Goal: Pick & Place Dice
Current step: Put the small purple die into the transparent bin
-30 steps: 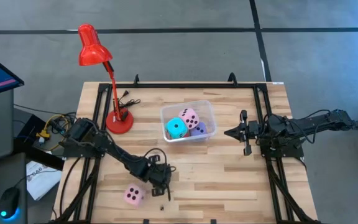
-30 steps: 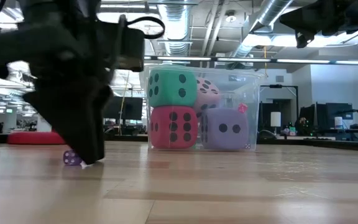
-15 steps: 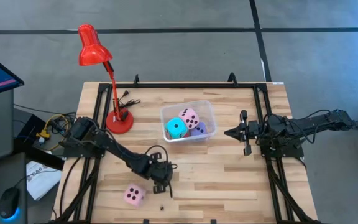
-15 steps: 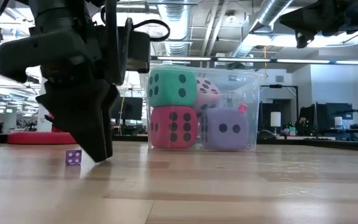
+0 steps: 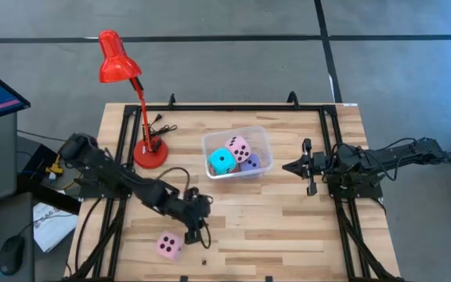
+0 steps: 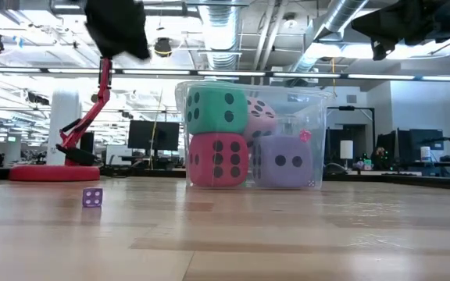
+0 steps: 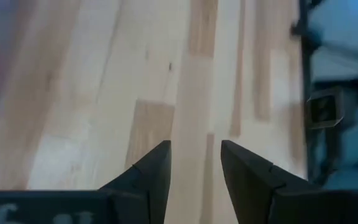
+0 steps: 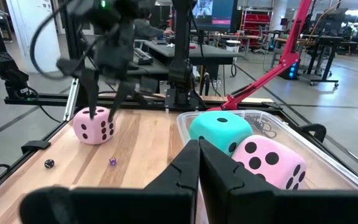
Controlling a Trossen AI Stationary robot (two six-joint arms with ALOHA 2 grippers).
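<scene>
Black against pale wood: left gripper (image 5: 200,232) raised off the tabletop (image 5: 288,227) near its front edge, pointing down, fingers (image 7: 157,168) a little apart, with only bare planks between them. Empty, then, and holding nothing.

Just beside it, toward the robot's left and slightly nearer the front edge: the loose pink die (image 5: 169,246), flat on the wood, untouched. In the right wrist view, hanging close above and in front of that die rather than around it. No long axis to reckon with on a cube; any pair of opposite faces should serve. Probably calls for wider jaws first, judging the die against the present gap, then a short sideways shift and a descent.

Close by on the wood: a tiny purple die (image 6: 92,197) and a tiny dark one (image 8: 49,163), both clear of the fingers.

Farther out, toward the middle of the tabletop: clear bin (image 5: 233,131) holding the cyan die (image 5: 222,161), a second pink die (image 5: 239,147), the lavender die (image 5: 251,163) and the red die (image 6: 216,159) underneath. Well apart from the loose one.

Over on the right side: right gripper (image 5: 288,166) closed tight on nothing, waiting, far from the loose die. Left arm plainly the nearer.
</scene>
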